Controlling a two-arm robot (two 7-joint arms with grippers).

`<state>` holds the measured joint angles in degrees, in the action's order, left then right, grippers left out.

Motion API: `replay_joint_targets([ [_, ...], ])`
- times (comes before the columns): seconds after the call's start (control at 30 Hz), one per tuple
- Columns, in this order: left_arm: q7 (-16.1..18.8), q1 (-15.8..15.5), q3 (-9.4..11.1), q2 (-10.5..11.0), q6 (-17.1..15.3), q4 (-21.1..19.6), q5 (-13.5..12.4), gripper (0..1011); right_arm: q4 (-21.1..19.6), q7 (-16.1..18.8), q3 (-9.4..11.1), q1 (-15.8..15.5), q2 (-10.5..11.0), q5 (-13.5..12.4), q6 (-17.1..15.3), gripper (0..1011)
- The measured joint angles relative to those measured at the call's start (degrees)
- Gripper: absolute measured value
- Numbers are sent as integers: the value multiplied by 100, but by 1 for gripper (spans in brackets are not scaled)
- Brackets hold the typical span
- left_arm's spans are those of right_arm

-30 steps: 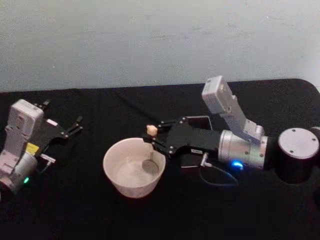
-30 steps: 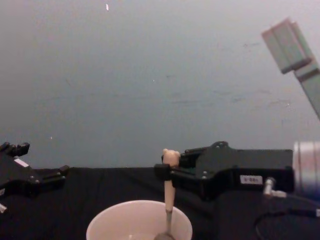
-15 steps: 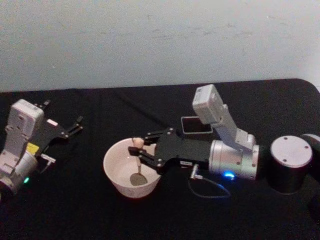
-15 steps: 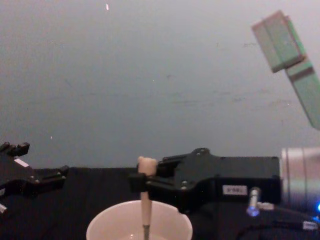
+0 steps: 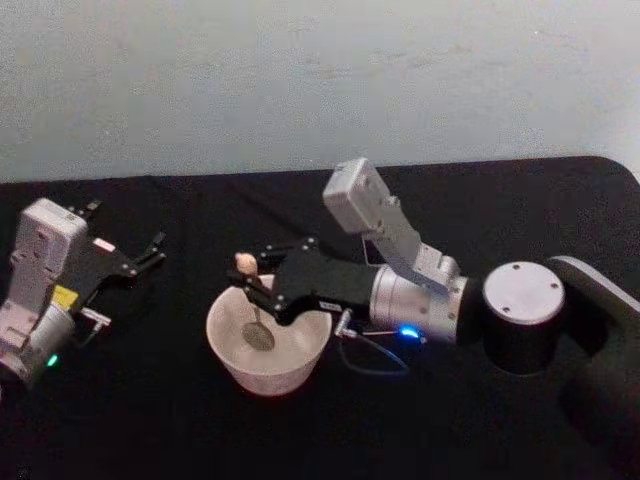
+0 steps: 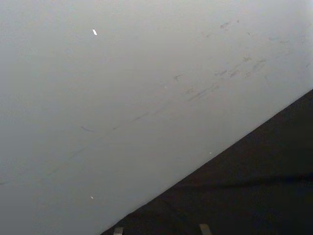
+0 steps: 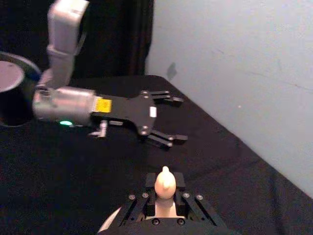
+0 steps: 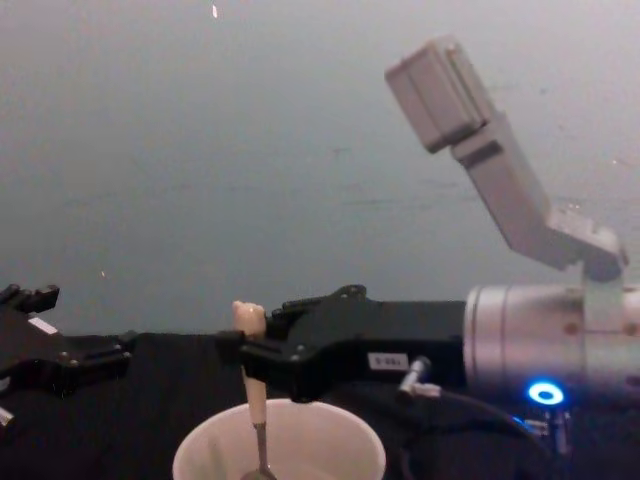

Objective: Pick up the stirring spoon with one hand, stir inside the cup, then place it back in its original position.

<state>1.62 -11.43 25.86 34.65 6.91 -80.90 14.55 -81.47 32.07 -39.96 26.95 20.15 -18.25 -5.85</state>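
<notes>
Head view | right end effector (image 5: 247, 283) pinches beige-handled stirring spoon (image 5: 258, 335) | round cup (image 5: 262, 378)

Fig. notes, as on my remote feed.

Right hand (image 5: 246, 277): black, angular, linkage-type fingers. Row of small screws (image 7: 152, 221) across its back, white label (image 8: 383, 360) on side. Silver wrist cylinder (image 8: 520, 335) carries blue ring light (image 8: 545, 392). Pale grey camera box (image 8: 437, 88) sits on slanted bracket. Thin black cable (image 5: 375, 352) loops from wrist plug. Black joint housing has grey round cap (image 5: 520, 292).

Left hand (image 5: 125, 232): I see same black build, with yellow sticker (image 7: 101, 104), white tag (image 7: 153, 111), green lamp (image 7: 64, 123) and grey box (image 5: 45, 235) on wrist.
</notes>
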Motion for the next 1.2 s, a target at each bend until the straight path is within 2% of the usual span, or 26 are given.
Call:
replay_joint_targets([
  [0.2,0,0,0,0,0,0,0,1001,263,-101,121,119,-144,114,-41,211],
  [0.4,0,0,0,0,0,0,0,1001,316,-106,257,133,-109,142,-68,211],
  [0.57,0,0,0,0,0,0,0,1001,149,-12,380,31,74,127,-80,211],
  [0.83,0,0,0,0,0,0,0,1001,-312,250,478,-225,454,-78,-204,211],
  [1.0,0,0,0,0,0,0,0,1001,-557,377,418,-375,609,-186,-269,211],
  [1.2,0,0,0,0,0,0,0,1001,-631,407,306,-409,616,-222,-261,211],
])
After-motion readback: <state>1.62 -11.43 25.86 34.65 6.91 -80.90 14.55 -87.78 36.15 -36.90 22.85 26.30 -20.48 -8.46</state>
